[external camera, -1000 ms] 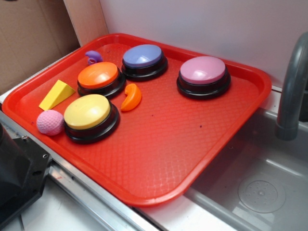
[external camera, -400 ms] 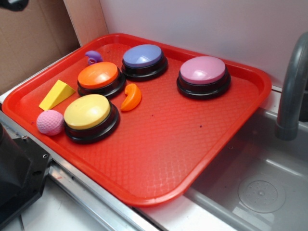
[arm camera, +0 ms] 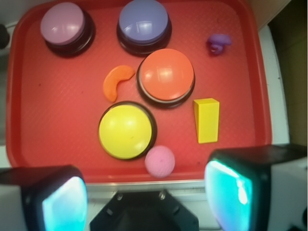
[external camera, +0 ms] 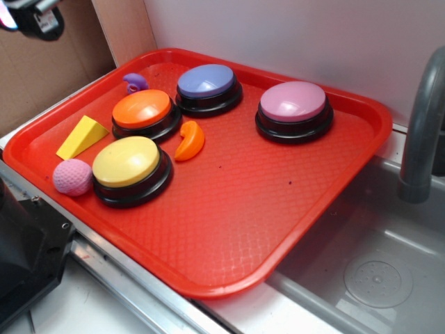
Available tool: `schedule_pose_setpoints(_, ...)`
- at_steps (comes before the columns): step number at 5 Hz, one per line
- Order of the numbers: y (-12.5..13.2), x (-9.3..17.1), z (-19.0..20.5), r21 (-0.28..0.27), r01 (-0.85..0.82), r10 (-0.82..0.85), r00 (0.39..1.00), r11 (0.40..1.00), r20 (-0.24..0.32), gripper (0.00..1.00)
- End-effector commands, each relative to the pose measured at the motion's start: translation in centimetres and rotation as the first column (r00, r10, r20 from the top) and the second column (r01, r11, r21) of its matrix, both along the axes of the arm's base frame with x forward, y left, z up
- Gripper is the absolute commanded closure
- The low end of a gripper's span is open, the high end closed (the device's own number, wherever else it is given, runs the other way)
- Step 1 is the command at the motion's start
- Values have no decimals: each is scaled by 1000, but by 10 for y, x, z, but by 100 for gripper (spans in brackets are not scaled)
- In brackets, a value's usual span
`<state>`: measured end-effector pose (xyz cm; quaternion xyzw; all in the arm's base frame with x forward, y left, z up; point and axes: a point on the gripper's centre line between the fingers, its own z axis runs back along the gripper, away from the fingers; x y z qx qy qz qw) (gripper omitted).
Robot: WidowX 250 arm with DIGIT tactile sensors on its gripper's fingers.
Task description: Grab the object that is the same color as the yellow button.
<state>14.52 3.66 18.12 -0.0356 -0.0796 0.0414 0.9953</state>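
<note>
The yellow wedge point(arm camera: 207, 120) lies on the red tray point(arm camera: 57, 159), free, just ahead of the right finger point(arm camera: 240, 190). The yellow button point(arm camera: 126, 130) sits ahead between both fingers, pink ball point(arm camera: 160, 160) touching it. The gripper point(arm camera: 144, 192) is spread wide, empty.

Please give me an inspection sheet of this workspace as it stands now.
Surface: red tray beside a grey sink.
Job's things: yellow wedge lies free, right of the yellow button in the wrist view.
Clutter: orange button, blue button, pink button, orange crescent, pink ball, small purple piece.
Pincer: pincer open, high above the tray, holding nothing.
Cables: nothing seen.
Surroundings: grey faucet, white wall, cardboard.
</note>
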Motion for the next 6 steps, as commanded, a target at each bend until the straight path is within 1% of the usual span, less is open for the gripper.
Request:
schedule_pose_setpoints(1,45,8,-47,74,-89,88,996,993,13,0)
schedule_pose_setpoints(3,81,15,-106,111,-87,92,995,990,-41,0)
schedule_pose_setpoints(4,85,18,-124,87,-76,79,996,993,-38,0)
schedule_pose_setpoints(5,83,23,-136,74,-55,58,998,996,-33,0)
schedule_pose_setpoints(6,83,23,-149,80,-60,63,997,995,-41,0)
